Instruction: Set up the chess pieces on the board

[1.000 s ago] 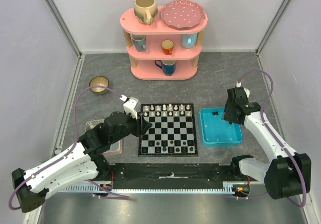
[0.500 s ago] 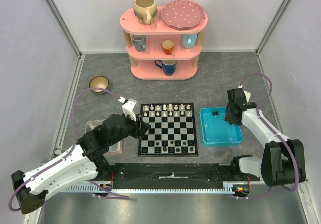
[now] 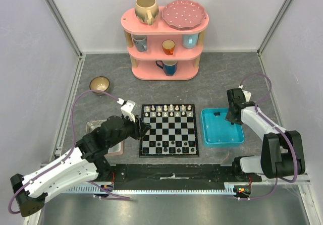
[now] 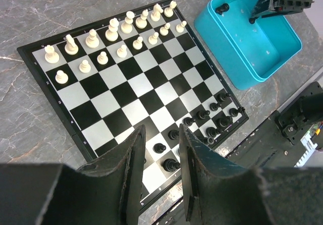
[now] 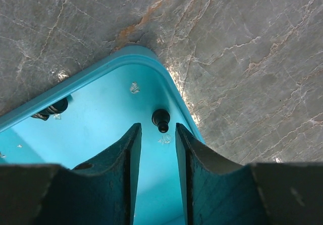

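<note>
The board (image 3: 168, 130) lies mid-table, also in the left wrist view (image 4: 126, 83). Cream-white pieces (image 3: 169, 110) fill its two far rows. Several black pieces (image 3: 171, 145) stand in the near rows (image 4: 202, 119). My left gripper (image 3: 144, 128) hovers open and empty over the board's left edge. My right gripper (image 3: 233, 119) is open inside the far right corner of the blue tray (image 3: 221, 138). A black pawn (image 5: 161, 119) lies just ahead of its fingertips (image 5: 157, 131). Another black piece (image 5: 53, 108) lies at the tray's far wall.
A pink shelf (image 3: 164, 58) with mugs, a jug and a plate stands at the back. A small bowl (image 3: 99, 85) sits back left. A pink-rimmed grey tray (image 3: 93, 126) lies partly under my left arm. A black rail (image 3: 171, 175) runs along the near edge.
My right gripper has shifted slightly towards the tray's far right corner as its arm swung. My left arm has barely moved.
</note>
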Controlling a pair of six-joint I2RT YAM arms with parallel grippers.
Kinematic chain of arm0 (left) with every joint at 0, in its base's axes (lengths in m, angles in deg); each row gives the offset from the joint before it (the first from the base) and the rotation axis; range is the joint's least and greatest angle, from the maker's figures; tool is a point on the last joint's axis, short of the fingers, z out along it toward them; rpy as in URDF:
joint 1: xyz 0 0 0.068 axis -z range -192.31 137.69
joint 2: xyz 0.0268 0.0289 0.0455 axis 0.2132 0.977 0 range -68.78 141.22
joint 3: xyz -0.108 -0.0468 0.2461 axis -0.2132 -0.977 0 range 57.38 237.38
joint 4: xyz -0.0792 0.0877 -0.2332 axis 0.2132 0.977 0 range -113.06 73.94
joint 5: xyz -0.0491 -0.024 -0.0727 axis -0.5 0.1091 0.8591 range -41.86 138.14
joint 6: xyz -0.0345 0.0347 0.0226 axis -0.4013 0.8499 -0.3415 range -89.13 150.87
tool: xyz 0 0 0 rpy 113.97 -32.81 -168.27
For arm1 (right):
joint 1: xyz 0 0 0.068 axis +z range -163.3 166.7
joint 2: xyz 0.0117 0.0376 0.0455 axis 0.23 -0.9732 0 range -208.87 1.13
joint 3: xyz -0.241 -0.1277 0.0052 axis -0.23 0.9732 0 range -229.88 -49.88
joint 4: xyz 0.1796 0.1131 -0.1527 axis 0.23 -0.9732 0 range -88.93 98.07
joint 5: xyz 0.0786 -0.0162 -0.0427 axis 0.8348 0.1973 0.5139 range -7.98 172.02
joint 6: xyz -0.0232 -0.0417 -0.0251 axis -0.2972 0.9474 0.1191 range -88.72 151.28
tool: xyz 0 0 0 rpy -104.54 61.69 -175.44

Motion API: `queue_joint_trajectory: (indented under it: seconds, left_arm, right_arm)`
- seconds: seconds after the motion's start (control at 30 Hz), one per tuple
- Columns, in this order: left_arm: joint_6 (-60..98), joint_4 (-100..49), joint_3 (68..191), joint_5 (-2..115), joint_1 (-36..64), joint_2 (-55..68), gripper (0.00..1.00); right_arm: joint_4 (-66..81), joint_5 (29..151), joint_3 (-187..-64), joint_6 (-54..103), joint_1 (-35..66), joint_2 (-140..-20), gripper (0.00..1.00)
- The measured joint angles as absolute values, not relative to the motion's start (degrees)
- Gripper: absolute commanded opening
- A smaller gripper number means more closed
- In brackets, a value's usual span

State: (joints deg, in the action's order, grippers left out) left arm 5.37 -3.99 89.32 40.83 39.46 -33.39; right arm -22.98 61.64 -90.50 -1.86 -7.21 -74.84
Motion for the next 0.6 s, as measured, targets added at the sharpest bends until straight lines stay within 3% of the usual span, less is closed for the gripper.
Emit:
queue_joint_trajectory:
  seconds: [0.6]
  left_arm:
    - [5.4,-4.8,88.9,40.8,39.5,-33.1,0.39]
  right_arm:
    - [-21.0,60.2,-90.5,-1.6,-7.2,-77.4,0.31]
